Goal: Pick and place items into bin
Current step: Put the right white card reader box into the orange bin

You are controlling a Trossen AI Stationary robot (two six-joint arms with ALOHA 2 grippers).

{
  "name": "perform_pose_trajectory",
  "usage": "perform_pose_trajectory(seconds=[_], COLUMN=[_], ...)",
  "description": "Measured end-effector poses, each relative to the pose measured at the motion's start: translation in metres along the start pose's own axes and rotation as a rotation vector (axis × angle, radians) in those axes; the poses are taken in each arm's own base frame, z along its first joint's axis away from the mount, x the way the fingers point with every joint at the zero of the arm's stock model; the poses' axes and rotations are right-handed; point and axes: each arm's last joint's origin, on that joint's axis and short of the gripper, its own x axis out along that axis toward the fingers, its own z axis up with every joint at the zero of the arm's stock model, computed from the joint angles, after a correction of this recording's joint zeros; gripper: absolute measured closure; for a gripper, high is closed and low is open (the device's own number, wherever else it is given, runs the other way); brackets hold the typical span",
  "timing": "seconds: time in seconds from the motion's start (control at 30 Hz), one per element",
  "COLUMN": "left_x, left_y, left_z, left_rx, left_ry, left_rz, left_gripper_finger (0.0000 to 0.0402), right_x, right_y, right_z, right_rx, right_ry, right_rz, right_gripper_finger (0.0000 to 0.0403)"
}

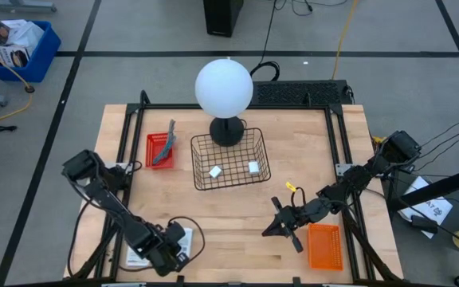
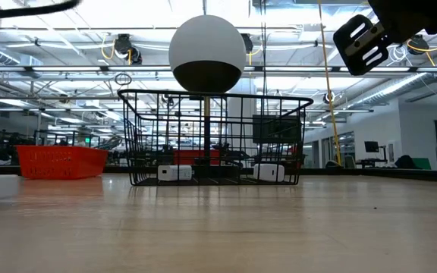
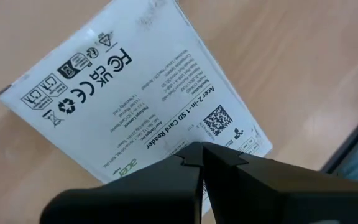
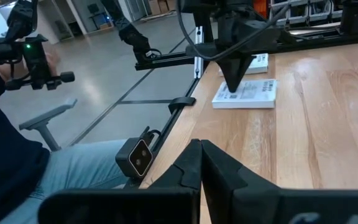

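Near the table's front-left corner, the left gripper (image 1: 168,257) is pointing down at a white printed card (image 3: 135,99), its fingers pressed together with the tips over the card's printed face; it is not gripping the card. Another white card (image 4: 257,62) is lying just beyond it. Toward the front right, the right gripper (image 1: 276,227) is hovering over bare wood with its fingers fully closed and holding nothing, just beside an orange tray (image 1: 325,246). At the table's middle, two small white blocks (image 1: 215,171) are sitting inside the black wire basket (image 1: 257,147). Farther left, a grey tool (image 1: 166,146) is resting in a red tray (image 1: 151,151).
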Motion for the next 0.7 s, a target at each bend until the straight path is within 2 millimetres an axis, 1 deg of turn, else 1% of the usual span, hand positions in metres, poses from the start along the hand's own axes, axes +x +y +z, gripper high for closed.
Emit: perform_pose_trajectory(seconds=[0.13, 0.27, 0.53, 0.7], left_x=[0.002, 0.008, 0.039, 0.048], left_y=[-0.001, -0.003, -0.016, -0.021], left_z=[0.011, 0.02, 0.037, 0.05], left_rx=[-0.02, -0.049, -0.062, -0.061], left_ry=[-0.015, -0.025, -0.06, -0.12], left_rz=[0.003, 0.0, -0.107, -0.159], left_gripper_finger=[0.0394, 0.0394, 0.0394, 0.0394], right_x=[0.0, 0.0, 0.0, 0.0], right_y=[0.0, 0.0, -0.001, -0.001], right_z=[0.0, 0.0, -0.002, -0.002], right_rx=[0.0, 0.0, 0.001, 0.003], right_ry=[0.0, 0.002, 0.016, 0.016], right_rz=[0.0, -0.001, -0.005, -0.005], right_gripper_finger=[0.0403, 0.0403, 0.0403, 0.0403])
